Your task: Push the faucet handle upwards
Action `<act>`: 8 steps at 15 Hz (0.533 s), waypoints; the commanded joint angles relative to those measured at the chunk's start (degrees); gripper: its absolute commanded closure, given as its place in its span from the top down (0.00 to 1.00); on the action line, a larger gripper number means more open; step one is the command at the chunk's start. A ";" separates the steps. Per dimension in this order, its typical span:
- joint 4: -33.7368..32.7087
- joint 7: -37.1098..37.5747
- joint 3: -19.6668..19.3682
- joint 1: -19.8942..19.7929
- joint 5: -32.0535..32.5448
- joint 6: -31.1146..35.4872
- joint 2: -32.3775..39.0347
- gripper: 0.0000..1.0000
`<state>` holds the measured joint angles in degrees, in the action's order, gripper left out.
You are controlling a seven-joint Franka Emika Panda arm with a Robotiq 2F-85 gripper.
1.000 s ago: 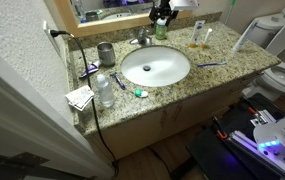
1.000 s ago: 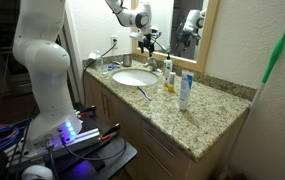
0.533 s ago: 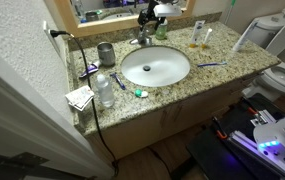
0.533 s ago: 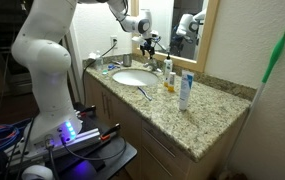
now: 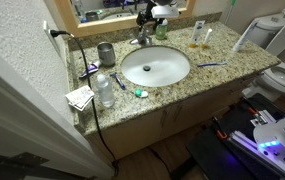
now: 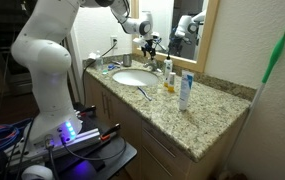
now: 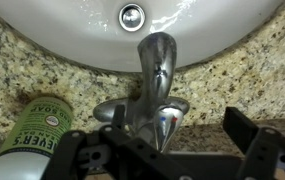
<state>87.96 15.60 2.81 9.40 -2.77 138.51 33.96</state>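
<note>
Shows one white oval basin (image 5: 154, 67) with one drain (image 7: 132, 16), set in a speckled granite surface (image 5: 217, 80). Behind the basin rim, one chrome faucet (image 7: 157, 60). On top of it, one faucet handle (image 7: 162, 125), a short silvery lever, low and central in the wrist view. Jaws released, spread wide to either side of the handle and grasping nothing; contact with it not discernible. Just beside the faucet, one green soap bottle (image 7: 37, 135). Elsewhere on the surface: one grey metal cup (image 5: 106, 54), one clear water bottle (image 5: 104, 90), three upright white tubes (image 6: 185, 90). In an exterior view, one white arm (image 6: 47, 50) bent over the basin, the handle beneath it too small to resolve.
</note>
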 commanded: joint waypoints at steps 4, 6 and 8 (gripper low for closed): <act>0.40 -0.57 0.27 0.13 -0.61 -1.29 -0.85 0.53; 1.10 -0.79 0.31 0.09 -0.58 -1.58 -1.46 0.38; 2.29 -0.47 0.17 -0.05 -0.66 -1.92 -2.43 0.24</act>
<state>87.98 15.59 2.95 9.61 -2.82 138.03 33.72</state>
